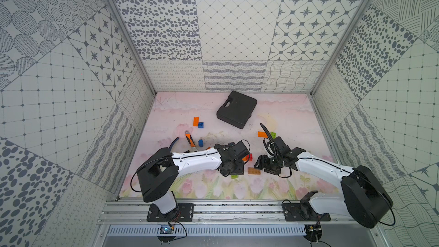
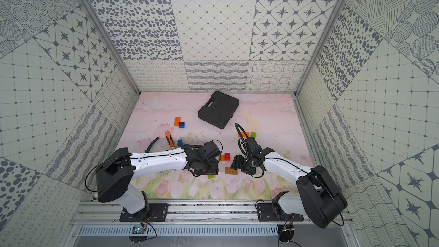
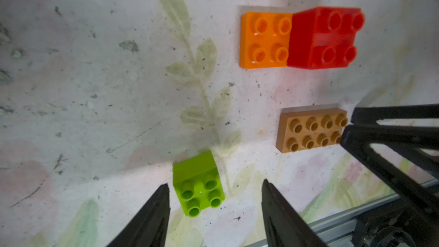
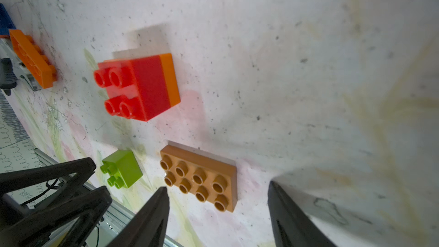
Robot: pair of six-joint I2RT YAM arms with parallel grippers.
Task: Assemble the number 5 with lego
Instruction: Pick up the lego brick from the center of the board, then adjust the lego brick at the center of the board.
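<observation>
Left pincer (image 3: 215, 185): parted, empty, poised over the green square brick (image 3: 198, 184) lying askew on the mat (image 3: 95, 91), nearer one finger. Right pincer (image 4: 217, 186): parted too, empty, at the brown long brick (image 4: 199, 178). Probably best: square up to the green brick's flat walls, centre, lower, clench below the studs. Glossy hard plastic, round hollow studs; red brick (image 3: 325, 38) stacked on an orange plate (image 3: 263, 40) nearby.

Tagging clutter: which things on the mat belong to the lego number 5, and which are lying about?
Job: red brick on orange base brick; brown brick; green square brick; far orange brick beside far blue brick; near blue brick, long orange brick by pliers; right orange brick; right green brick.
Lying about: pliers; dark-handled tool; black case.
</observation>
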